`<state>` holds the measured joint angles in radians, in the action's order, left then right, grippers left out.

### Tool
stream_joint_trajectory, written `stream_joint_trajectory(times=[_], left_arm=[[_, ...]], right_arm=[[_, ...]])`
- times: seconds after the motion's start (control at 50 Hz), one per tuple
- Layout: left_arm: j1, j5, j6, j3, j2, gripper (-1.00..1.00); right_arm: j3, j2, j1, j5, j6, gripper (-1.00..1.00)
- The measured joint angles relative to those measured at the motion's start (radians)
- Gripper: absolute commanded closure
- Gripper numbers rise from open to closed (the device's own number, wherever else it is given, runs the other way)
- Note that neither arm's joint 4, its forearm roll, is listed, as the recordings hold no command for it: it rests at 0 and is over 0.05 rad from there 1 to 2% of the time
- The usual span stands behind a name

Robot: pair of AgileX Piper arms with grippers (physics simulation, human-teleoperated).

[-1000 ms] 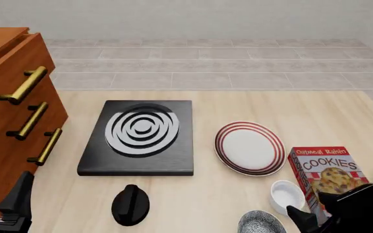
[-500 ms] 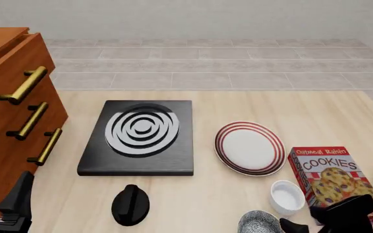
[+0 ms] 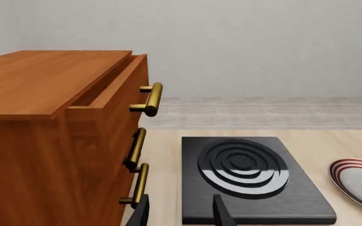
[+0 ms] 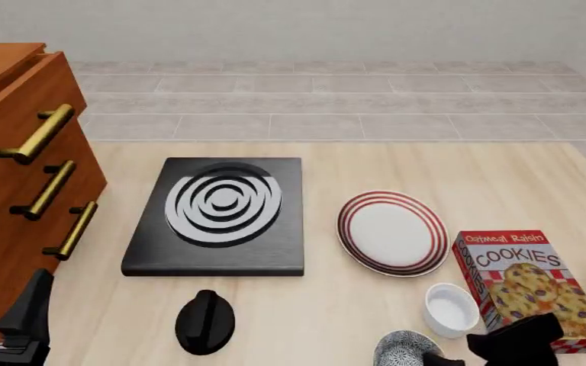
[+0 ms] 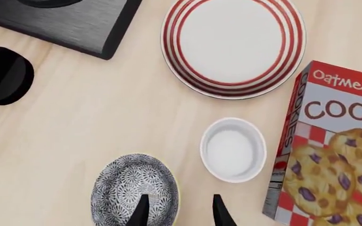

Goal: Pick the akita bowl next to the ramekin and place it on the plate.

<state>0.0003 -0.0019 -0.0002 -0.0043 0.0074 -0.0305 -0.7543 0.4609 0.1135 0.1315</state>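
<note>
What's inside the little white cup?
Nothing shows inside the ramekin: the right wrist view looks straight down into it, and its whole white bottom is bare. The akita bowl beside it also looks empty, though the right gripper covers part of it.

The only readable text is on the red-and-white checked cookie box (image 4: 529, 286), whose front reads "Oatmeal Raisin" in small yellow letters above "COOKIES" in large dark letters, partly cut off in the right wrist view.
</note>
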Motion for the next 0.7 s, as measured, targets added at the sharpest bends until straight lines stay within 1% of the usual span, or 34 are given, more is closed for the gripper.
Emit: stream_joint_trajectory(times=[0.14, 0.4, 0.7], left_arm=[[0.0, 0.0, 0.0, 0.0, 0.0, -1.0], [0.0, 0.0, 0.0, 0.0, 0.0, -1.0], [0.0, 0.0, 0.0, 0.0, 0.0, -1.0]], right_arm=[[0.014, -0.043, 0.016, -0.049, 0.024, -1.0], [0.025, -0.1, 0.036, -0.109, 0.057, -1.0], [0.029, -0.142, 0.065, -0.143, 0.096, -1.0]])
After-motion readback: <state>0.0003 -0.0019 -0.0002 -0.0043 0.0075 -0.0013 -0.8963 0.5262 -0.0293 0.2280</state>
